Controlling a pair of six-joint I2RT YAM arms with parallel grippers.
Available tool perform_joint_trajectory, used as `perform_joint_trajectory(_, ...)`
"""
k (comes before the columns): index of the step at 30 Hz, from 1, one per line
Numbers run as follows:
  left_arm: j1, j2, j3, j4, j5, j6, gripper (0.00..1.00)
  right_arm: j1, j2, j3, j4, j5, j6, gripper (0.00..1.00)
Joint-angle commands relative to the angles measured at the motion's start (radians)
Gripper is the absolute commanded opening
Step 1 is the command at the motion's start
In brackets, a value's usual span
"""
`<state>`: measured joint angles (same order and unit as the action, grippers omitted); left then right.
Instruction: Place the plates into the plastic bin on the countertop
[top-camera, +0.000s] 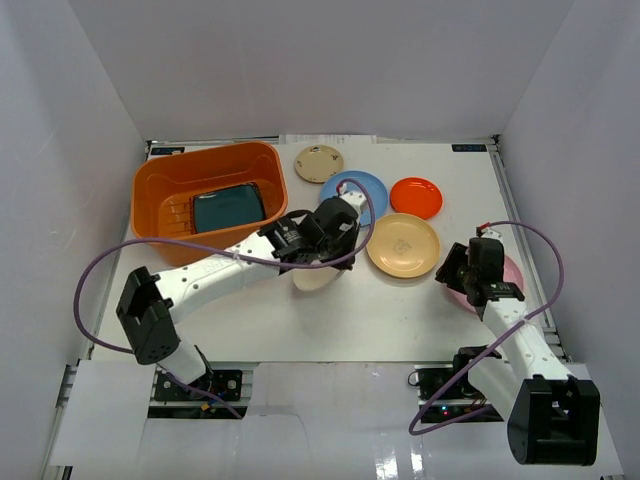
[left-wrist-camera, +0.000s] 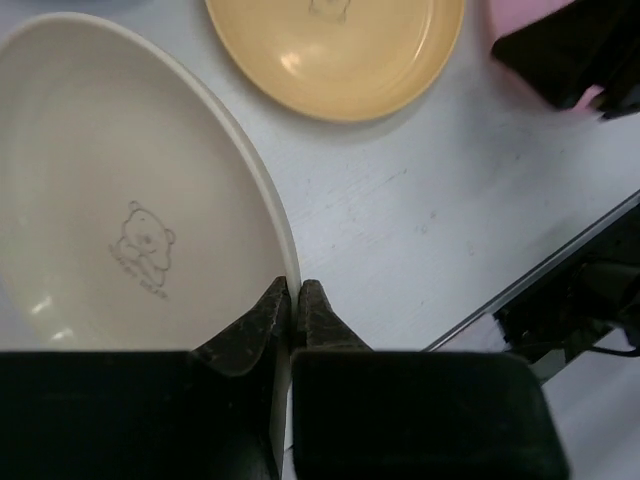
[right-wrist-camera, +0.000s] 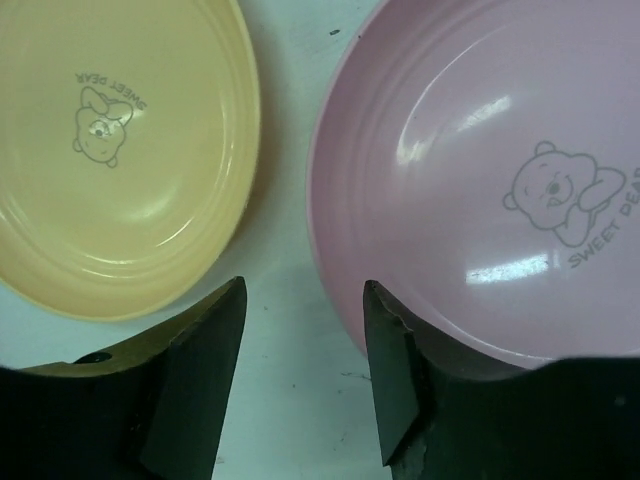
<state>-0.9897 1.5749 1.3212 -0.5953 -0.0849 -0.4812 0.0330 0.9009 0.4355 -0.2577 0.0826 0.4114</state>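
My left gripper (top-camera: 323, 260) (left-wrist-camera: 295, 290) is shut on the rim of the round cream plate (top-camera: 318, 277) (left-wrist-camera: 120, 200) at mid-table. The orange plastic bin (top-camera: 160, 185) stands at the back left with the dark teal square plate (top-camera: 228, 208) inside. My right gripper (top-camera: 452, 272) (right-wrist-camera: 305, 300) is open, low over the gap between the peach-yellow plate (top-camera: 402, 245) (right-wrist-camera: 110, 150) and the pink plate (top-camera: 510, 272) (right-wrist-camera: 480, 180); its right finger overlaps the pink rim. The small tan (top-camera: 319, 163), light blue (top-camera: 365, 185) and orange-red (top-camera: 416, 197) plates lie behind. The black floral plate is hidden.
White walls close in the white countertop (top-camera: 400, 310) on the left, back and right. The left arm's purple cable (top-camera: 100, 270) loops over the near left. The table's front edge and metal rail show in the left wrist view (left-wrist-camera: 540, 280).
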Motion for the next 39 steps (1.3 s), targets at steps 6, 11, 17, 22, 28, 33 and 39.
perform_joint_trajectory(6,0.013,-0.017,0.676,-0.282,-0.332,0.188,0.00,-0.002,0.061,0.006,0.090,0.040,-0.006,0.66)
perform_joint_trajectory(11,0.123,0.065,0.872,-0.394,-0.510,0.286,0.00,-0.002,0.053,-0.041,0.110,0.034,0.009,0.64)
perform_joint_trajectory(17,0.408,0.077,0.718,-0.403,-0.503,0.316,0.00,-0.002,0.084,-0.058,0.118,0.029,0.010,0.64)
perform_joint_trajectory(22,0.503,0.132,0.551,-0.344,-0.444,0.323,0.00,-0.004,0.043,-0.064,0.117,0.017,0.017,0.70)
perform_joint_trajectory(28,0.562,0.188,0.432,-0.242,-0.363,0.302,0.00,-0.002,0.069,-0.081,0.118,-0.015,0.017,0.73)
perform_joint_trajectory(33,0.592,0.224,0.366,-0.215,-0.355,0.280,0.07,-0.001,0.073,-0.089,0.121,0.005,0.027,0.71)
perform_joint_trajectory(39,0.592,0.185,0.283,-0.149,-0.296,0.247,0.55,-0.001,0.102,-0.087,0.112,0.017,0.035,0.57)
